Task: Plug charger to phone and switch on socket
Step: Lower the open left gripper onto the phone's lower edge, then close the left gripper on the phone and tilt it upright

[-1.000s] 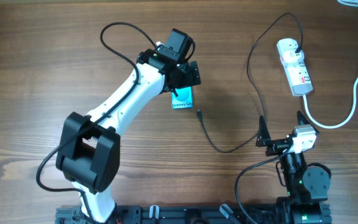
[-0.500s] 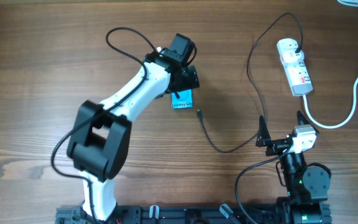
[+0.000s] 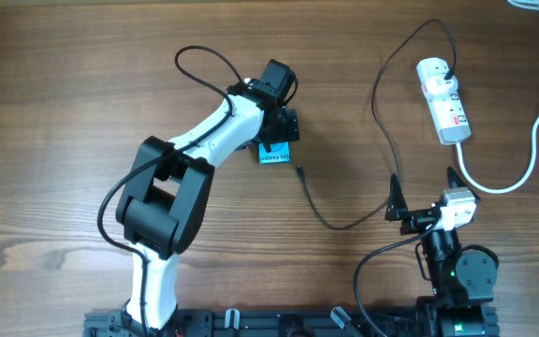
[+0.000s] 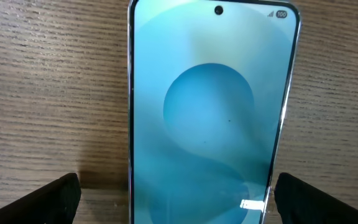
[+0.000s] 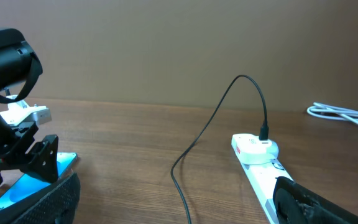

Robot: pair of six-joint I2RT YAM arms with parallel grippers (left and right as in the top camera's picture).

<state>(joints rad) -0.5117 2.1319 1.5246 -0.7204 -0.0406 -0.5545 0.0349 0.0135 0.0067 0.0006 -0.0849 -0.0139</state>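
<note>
Phone (image 3: 275, 154) lies flat, screen up, mid-table (image 3: 64, 75), L gripper (image 4: 178, 199) right over it w/ fingers apart either side, not touching; charger (image 3: 300, 174) plug end just beside phone, unplugged; R gripper (image 3: 424, 192) fingers also apart, below socket (image 3: 444, 103).

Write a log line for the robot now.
left gripper open over phone | right gripper open, empty | charger connector loose beside phone | socket untouched

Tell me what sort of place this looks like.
Probably a robotics test bench, indoors: a wood-grain table with a left arm and right arm mounted at its near edge, and a phone, charger and socket laid out on it.
</note>
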